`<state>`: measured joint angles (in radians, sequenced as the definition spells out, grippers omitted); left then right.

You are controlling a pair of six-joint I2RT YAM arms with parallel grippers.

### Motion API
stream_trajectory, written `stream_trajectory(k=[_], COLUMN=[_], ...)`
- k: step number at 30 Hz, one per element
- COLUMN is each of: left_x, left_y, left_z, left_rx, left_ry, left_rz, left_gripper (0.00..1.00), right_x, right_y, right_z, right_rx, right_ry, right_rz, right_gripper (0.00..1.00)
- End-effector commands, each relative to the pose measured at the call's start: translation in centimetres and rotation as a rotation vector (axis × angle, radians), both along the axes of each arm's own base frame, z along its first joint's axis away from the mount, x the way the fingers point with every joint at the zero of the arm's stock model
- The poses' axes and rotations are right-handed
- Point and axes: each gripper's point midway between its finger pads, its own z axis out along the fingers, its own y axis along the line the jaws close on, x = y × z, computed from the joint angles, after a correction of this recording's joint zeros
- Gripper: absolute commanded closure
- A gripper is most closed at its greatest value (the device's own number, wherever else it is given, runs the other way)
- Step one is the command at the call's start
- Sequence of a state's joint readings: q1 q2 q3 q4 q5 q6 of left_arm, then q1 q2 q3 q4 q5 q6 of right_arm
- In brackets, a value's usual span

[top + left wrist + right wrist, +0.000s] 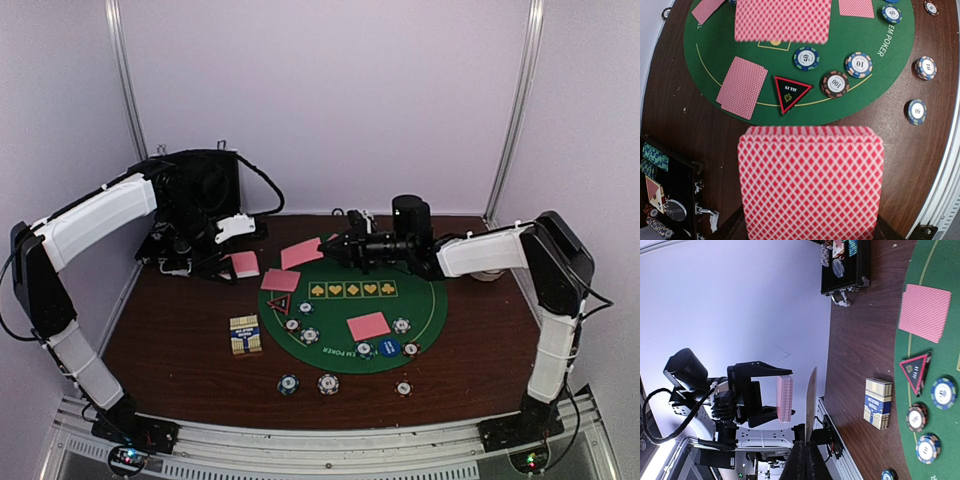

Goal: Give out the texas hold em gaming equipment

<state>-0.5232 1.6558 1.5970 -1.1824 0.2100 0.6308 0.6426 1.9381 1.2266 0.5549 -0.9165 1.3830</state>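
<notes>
Distribution is partly done (dealing appears to be under way). Left jaws pinch the deck (810, 180) above the table (170, 340), beside the mat (425, 300). Right jaws, pressed together, pinch one card (811, 400) in mid-air.

Count:
- four dealt cards (742, 87)
- at least nine chips (310, 335), three of them off the mat
- one triangle marker (277, 303)
- one blue disc (388, 347)

More cards probably remain to be dealt.

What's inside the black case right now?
The black case holds stacked teal chips, a card and a silvery round disc; the rest lies outside the frame.
</notes>
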Motion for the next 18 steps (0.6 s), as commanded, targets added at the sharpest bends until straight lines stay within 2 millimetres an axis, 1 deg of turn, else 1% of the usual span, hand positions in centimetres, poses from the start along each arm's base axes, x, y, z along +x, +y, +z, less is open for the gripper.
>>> stream_trajectory(k=[1, 4, 6, 8, 9, 10, 13, 18], left_x=[0.2, 0.3, 0.3, 0.3, 0.2, 0.3, 0.3, 0.2], left_y=[0.1, 0.0, -0.1, -0.2, -0.2, -0.2, -0.3, -0.3], left_z=[0.4, 0.5, 0.6, 0.7, 0.7, 0.7, 0.9, 1.0], left_rx=[-0.008, -0.014, -0.018, -0.023, -0.023, -0.024, -0.030, -0.032], left_ry=[-0.020, -0.021, -0.020, -0.020, -0.018, -0.020, -0.021, -0.014], left_rz=[-0.007, -0.006, -0.007, -0.009, -0.010, -0.009, -0.008, -0.009], left_gripper=[1.00, 1.00, 1.00, 1.00, 1.00, 1.00, 1.00, 1.00], right_x=[-0.5, -0.8, -1.4, -2.3, -3.1, -3.6, -4.7, -5.4], right_y=[-3.6, -6.5, -8.2, -9.8, -10.6, -11.2, -12.4, -13.5], right_z=[0.0, -2.4, -4.2, -6.0, -7.4, -8.3, -9.9, -11.2], right_rx=[-0.035, -0.100, -0.160, -0.232, -0.294, -0.344, -0.432, -0.505], right_ry=[-0.045, -0.014, 0.003, 0.006, 0.037, 0.035, 0.035, 0.030], right_rz=[-0.027, -0.057, -0.068, -0.067, -0.057, -0.050, -0.037, -0.039], right_gripper=[1.00, 1.00, 1.00, 1.00, 1.00, 1.00, 1.00, 1.00])
